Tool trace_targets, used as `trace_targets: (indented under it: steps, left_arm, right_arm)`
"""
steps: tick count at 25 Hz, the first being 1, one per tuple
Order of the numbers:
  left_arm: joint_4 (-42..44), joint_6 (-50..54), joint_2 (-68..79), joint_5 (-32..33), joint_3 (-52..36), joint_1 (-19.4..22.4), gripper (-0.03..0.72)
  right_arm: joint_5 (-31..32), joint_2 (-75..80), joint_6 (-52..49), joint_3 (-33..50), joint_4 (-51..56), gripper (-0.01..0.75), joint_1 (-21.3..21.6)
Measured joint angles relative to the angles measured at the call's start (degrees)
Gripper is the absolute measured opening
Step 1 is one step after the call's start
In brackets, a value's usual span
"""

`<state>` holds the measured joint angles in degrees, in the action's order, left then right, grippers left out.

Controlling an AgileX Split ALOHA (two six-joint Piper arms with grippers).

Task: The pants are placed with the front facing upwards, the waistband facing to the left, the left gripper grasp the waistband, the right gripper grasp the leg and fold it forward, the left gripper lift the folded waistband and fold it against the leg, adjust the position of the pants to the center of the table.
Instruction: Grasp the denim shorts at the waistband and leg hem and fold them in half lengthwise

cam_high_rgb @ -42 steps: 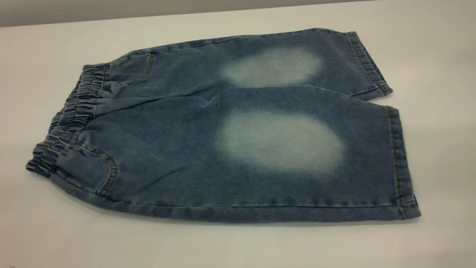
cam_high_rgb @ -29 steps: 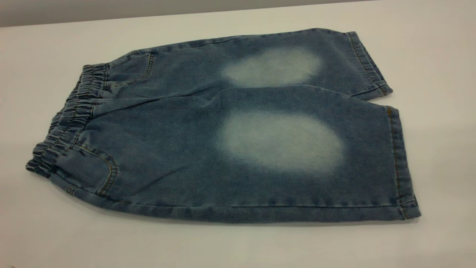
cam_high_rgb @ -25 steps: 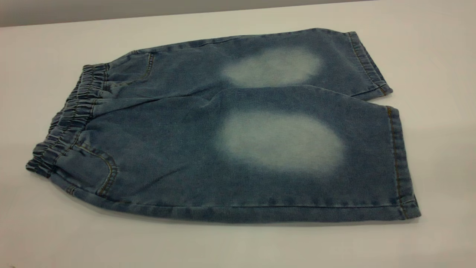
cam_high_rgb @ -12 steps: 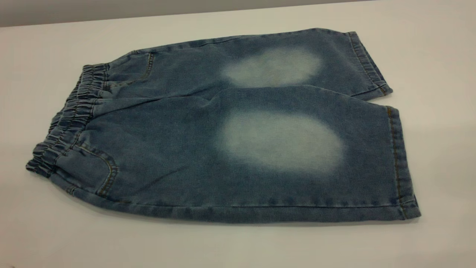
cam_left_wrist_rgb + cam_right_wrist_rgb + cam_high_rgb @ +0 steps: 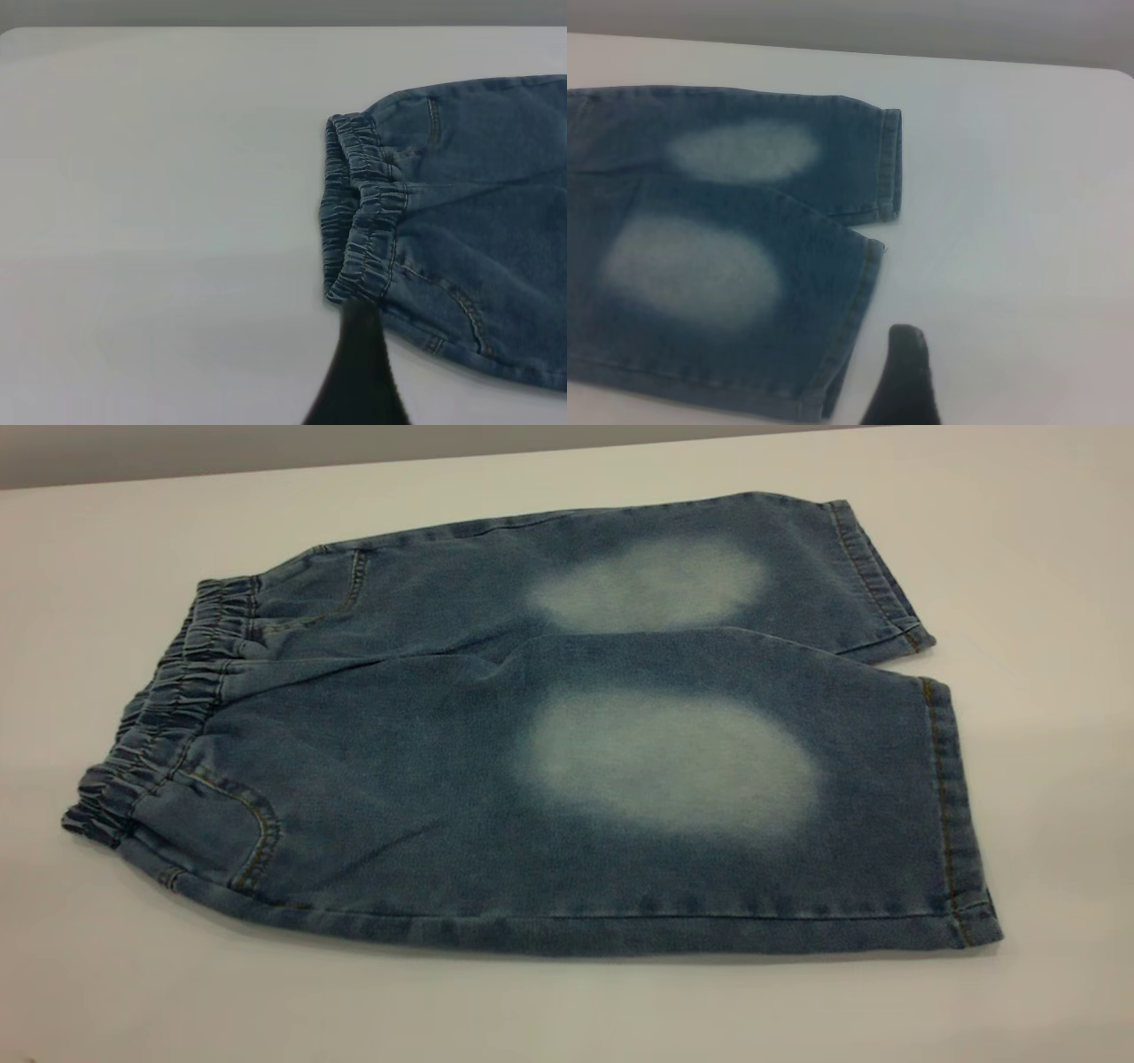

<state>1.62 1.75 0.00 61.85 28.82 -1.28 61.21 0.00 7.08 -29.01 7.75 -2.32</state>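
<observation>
Comparing the exterior views over the last seconds, nothing has shifted — the pants (image 5: 549, 726) lie flat and unfolded on the counter (image 5: 133, 974), exactly as before. That means the task has not begun in earnest: no grasp, no fold.

At the left end, the waistband (image 5: 168, 708) sits ruched and undisturbed, resting on the counter. The left end effector (image 5: 359, 376) appears only in its own wrist view, as one dark finger near the waistband's near corner; I cannot tell whether it touches the cloth, nor whether it is released or clenched.

Mid-garment, the two pale faded patches (image 5: 664, 766) face up, the legs lying side by side, the near one overlapping the far one slightly.

At the right end, both leg hems (image 5: 952, 815) lie flat. The right end effector (image 5: 899, 381) shows as one dark finger over bare counter just beside the near hem, apart from it — its state cannot be told.

Judgement: both arms are staged for the first grasps.
</observation>
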Motion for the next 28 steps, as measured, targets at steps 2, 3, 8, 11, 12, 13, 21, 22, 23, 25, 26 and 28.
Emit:
trace_targets:
  steps: [2,3,8,11,12,13,21,22,23,25,26,28]
  left_arm:
    - [0.0,0.0,0.0,0.0,0.0,0.0,0.509]
    - [0.0,0.0,0.0,0.0,0.0,0.0,0.509]
    - [0.0,0.0,0.0,0.0,0.0,0.0,0.509]
    - [0.0,0.0,0.0,0.0,0.0,0.0,0.509]
    - [0.0,0.0,0.0,0.0,0.0,0.0,0.509]
    - [0.0,0.0,0.0,0.0,0.0,0.0,0.509]
    - [3.0,8.1,7.8,-6.1,2.3,0.0,0.509]
    - [2.8,9.0,9.8,-7.9,2.4,0.0,0.509]
    - [2.5,9.4,12.0,-9.2,2.4,0.0,0.509]
    - [1.3,9.6,16.3,-12.9,2.4,0.0,0.509]
    - [0.6,9.6,18.8,-14.4,2.4,0.0,0.509]
    - [-0.8,9.6,23.6,-17.0,2.4,0.0,0.509]
  right_arm:
    - [0.0,0.0,-0.2,0.0,-0.2,0.518,0.0]
    - [0.0,0.0,-0.3,0.0,-0.2,0.518,0.0]
    - [-0.1,0.0,-0.5,0.0,-0.1,0.518,0.0]
    - [-0.1,0.0,-0.5,0.0,-0.1,0.518,0.0]
    - [-0.1,0.0,-0.5,0.0,-0.1,0.518,0.0]
    - [-0.1,0.0,-0.5,0.0,-0.1,0.518,0.0]
    - [-5.5,4.5,-5.1,-2.6,0.5,0.518,0.0]
    - [-6.9,6.6,-5.6,-3.1,1.0,0.518,0.0]
    - [-8.2,9.0,-5.6,-3.4,1.7,0.518,0.0]
    - [-9.7,13.6,-5.6,-3.6,3.2,0.518,0.0]
    - [-9.8,16.3,-5.6,-3.6,4.1,0.518,0.0]
    - [-9.7,21.3,-4.9,-3.6,6.2,0.518,0.0]
